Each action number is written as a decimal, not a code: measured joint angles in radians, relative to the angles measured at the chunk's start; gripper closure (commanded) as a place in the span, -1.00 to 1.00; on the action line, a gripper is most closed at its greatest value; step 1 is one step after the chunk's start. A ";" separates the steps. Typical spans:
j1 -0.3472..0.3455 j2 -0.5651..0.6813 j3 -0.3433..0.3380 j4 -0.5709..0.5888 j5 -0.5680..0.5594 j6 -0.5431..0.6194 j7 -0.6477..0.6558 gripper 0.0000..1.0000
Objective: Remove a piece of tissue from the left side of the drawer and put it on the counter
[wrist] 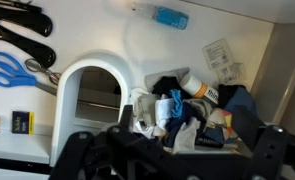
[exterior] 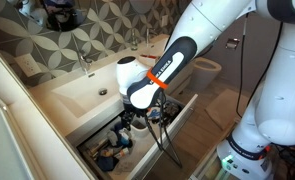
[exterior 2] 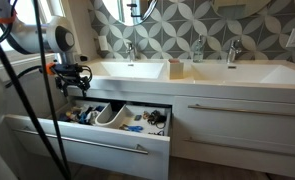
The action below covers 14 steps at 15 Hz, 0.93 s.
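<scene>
Under the counter (exterior 2: 182, 72), a drawer (exterior 2: 82, 142) pulled out. Inside, around a white arched cut-out (wrist: 87, 85): blue scissors (wrist: 7, 70) and black tools (wrist: 22, 25) on one side, a blue tube (wrist: 170, 16) at the top of the wrist view, and a jumbled heap (wrist: 192, 110) of dark and blue items on the other side. At the heap's edge, just beside the arch, what looks like the tissue (wrist: 143, 108): white, crumpled, partly buried. Above the heap, the gripper (wrist: 177, 148), fingers spread wide, grasping nothing.
</scene>
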<state>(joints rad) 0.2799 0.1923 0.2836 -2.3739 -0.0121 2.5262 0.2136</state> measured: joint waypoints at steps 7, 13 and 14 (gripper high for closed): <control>0.063 0.163 -0.095 0.023 -0.173 0.161 0.056 -1.00; 0.086 0.212 -0.134 0.041 -0.203 0.225 0.059 -1.00; 0.086 0.212 -0.134 0.041 -0.203 0.225 0.059 -1.00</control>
<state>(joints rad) 0.3655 0.4046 0.1497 -2.3325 -0.2155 2.7508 0.2731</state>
